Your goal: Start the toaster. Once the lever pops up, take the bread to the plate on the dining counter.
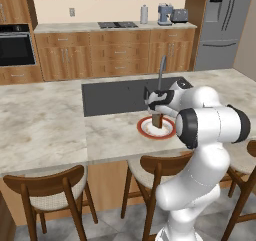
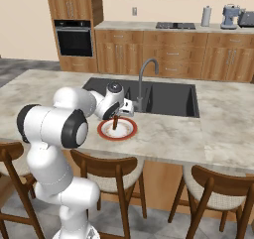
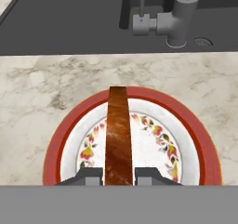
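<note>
Hand view: we see gripper (image 3: pixel 118 175) pinching bread (image 3: pixel 118 135) edge-on, straight over plate (image 3: pixel 195 125) center, w/ its long axis vertical.

The white arm (image 1: pixel 210 135) reaches forward, elbow bent; its gripper (image 3: pixel 118 175) points straight down, both fingers (image 3: pixel 90 175) clamped on a thin slice held upright.
</note>
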